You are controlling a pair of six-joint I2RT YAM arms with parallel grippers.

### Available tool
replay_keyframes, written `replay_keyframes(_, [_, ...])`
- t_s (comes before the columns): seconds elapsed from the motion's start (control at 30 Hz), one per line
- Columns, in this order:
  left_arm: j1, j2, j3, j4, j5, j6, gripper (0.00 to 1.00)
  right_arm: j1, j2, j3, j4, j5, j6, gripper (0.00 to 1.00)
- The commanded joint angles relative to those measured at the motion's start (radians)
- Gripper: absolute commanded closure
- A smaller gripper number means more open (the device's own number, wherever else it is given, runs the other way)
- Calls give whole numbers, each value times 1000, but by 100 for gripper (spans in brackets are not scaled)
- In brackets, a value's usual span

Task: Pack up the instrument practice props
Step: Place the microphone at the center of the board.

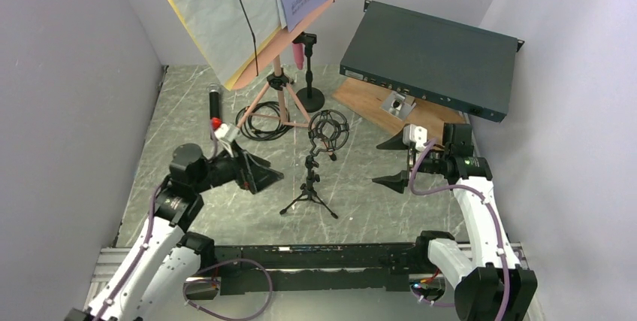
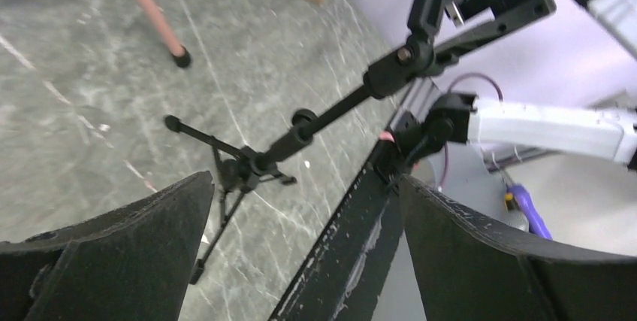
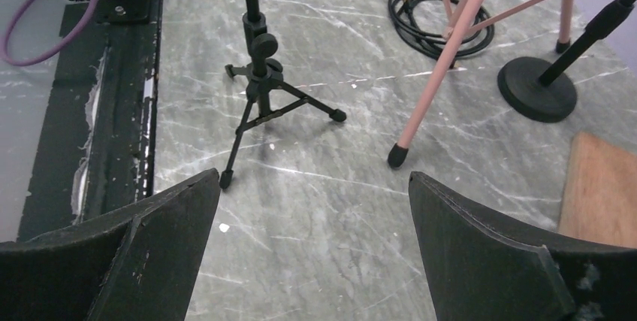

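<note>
The pink music desk stands at the back on pink tripod legs (image 1: 274,99) (image 3: 443,58), holding white and yellow sheet-music pages (image 1: 218,13). A pink microphone (image 1: 300,54) sits on a stand with a round base (image 1: 309,99) (image 3: 537,88). A black microphone (image 1: 214,101) stands at the left. A small black tripod mic holder (image 1: 309,195) (image 2: 240,171) (image 3: 259,88) with a shock mount (image 1: 328,129) stands mid-table. My left gripper (image 1: 267,174) (image 2: 304,186) is open and empty, just left of it. My right gripper (image 1: 378,162) (image 3: 314,178) hangs open and empty to its right.
A dark teal rack box (image 1: 432,58) leans at the back right over a wooden board (image 1: 372,103) (image 3: 601,186). A coiled black cable (image 1: 263,122) (image 3: 428,13) lies under the pink legs. White walls close in both sides. The black base rail (image 1: 315,257) runs along the near edge.
</note>
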Motion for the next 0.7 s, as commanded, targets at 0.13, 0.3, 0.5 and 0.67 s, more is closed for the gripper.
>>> replay_keyframes(0.13, [-369,149,0,161,-300,194,0,-4,-70,-81,-137,8,-105,1])
replay_keyframes(0.3, [-521,240,-29,260,-496,306,2,-4,-92,-97,-182,43,-164,1])
replay_keyframes(0.5, [-599,313,-82,454,-613,388,5,-4,-92,-99,-179,52,-174,1])
replay_keyframes(0.67, [-639,348,-96,561,-687,436,10,-4,-92,-100,-182,55,-179,1])
